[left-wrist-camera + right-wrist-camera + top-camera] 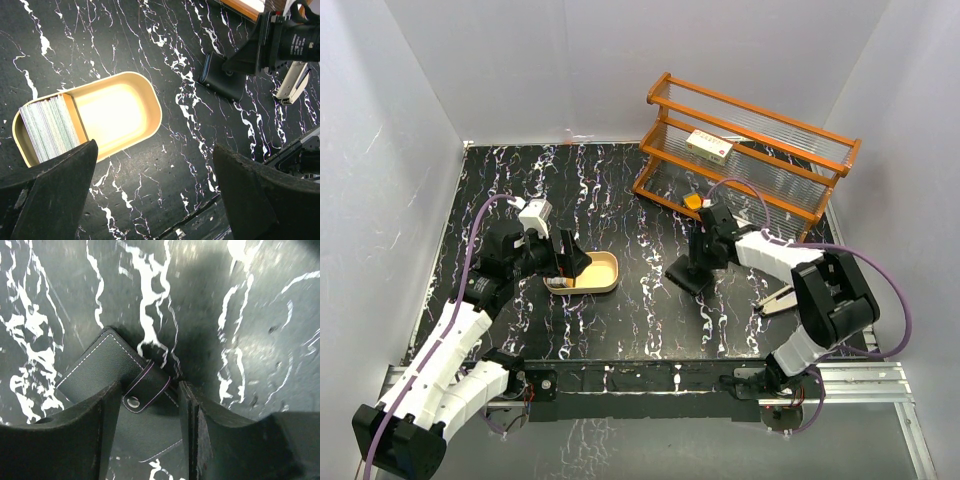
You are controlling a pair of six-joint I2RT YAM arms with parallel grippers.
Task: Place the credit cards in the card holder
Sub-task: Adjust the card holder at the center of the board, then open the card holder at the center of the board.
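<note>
Right wrist: right claw [149,390] astride card holder [95,367], grip unclear; left wrist: left claw [155,147] apart above tray [117,107], credit cards [47,127] inside.

Right wrist view: card holder [100,370] lower part behind right gripper [148,387] fingers [65,440]; clamped or merely straddled, unclear. Left wrist view: credit cards [47,127] near end behind left gripper [154,145] finger [50,195]; count unreadable. Top view: box [708,146] print too small.

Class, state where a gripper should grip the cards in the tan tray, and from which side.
Pinch the cards by their upper edges, from straight above: they stand on edge, walled in by the tray and its divider, leaving only the tops free.
</note>
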